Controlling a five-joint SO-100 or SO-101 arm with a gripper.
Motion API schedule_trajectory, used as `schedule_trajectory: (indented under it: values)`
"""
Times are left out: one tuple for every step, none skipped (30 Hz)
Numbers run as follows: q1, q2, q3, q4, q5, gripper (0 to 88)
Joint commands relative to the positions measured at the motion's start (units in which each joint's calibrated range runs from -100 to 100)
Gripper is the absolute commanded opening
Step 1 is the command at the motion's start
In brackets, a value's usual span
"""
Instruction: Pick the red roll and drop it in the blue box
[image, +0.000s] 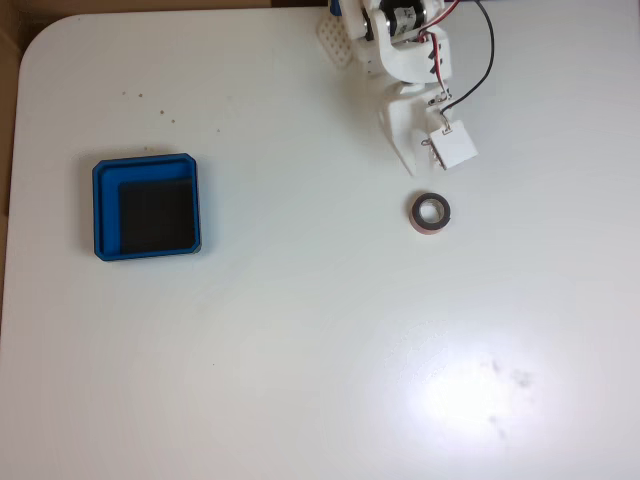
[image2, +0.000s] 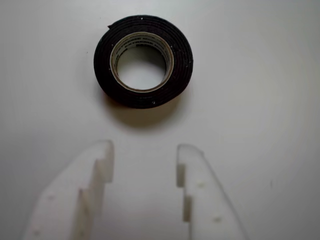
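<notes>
Wrist view: the red roll (image2: 143, 61) was recorded lying flat on the white table (image2: 270, 100), just ahead of the gripper (image2: 145, 150), whose jaws were set apart and empty. Fixed view: the blue box (image: 146, 207) was noted well apart, at left.

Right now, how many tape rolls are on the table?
1. The roll lies flat on the white table, right of centre in the fixed view, just ahead of the open gripper in the wrist view. The box, far left, holds none.
</notes>
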Motion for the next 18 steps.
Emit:
schedule_trajectory:
  values:
    - [-0.5,4.3,-10.6,8.2,0.3,6.3]
    - [-0.5,5.9,-12.5,9.5,0.3,6.3]
    - [-0.5,7.4,-14.3,10.6,0.3,6.3]
    - [-0.5,8.9,-15.8,11.0,0.3,6.3]
    - [-0.5,10.2,-17.1,11.1,0.3,6.4]
    - [-0.5,11.3,-18.0,11.1,0.4,6.4]
    - [-0.5,11.9,-18.6,11.1,0.4,6.5]
    - [-0.5,12.2,-18.7,11.1,0.4,6.5]
    - [-0.5,12.3,-18.7,11.1,0.4,6.7]
    - [-0.5,12.3,-18.7,11.1,0.4,7.4]
    - [-0.5,12.3,-18.8,11.1,0.5,8.4]
    - [-0.5,12.4,-18.8,11.1,0.5,9.8]
    - [-0.5,12.6,-18.8,11.1,0.9,11.7]
    - [-0.5,12.6,-18.8,11.0,1.5,13.6]
    - [-0.5,12.6,-18.8,11.0,2.2,15.6]
    - [-0.5,12.6,-18.8,11.0,3.0,17.4]
    - [-0.5,12.6,-18.8,10.9,3.8,19.0]
    - [-0.5,12.6,-18.8,10.8,4.4,20.1]
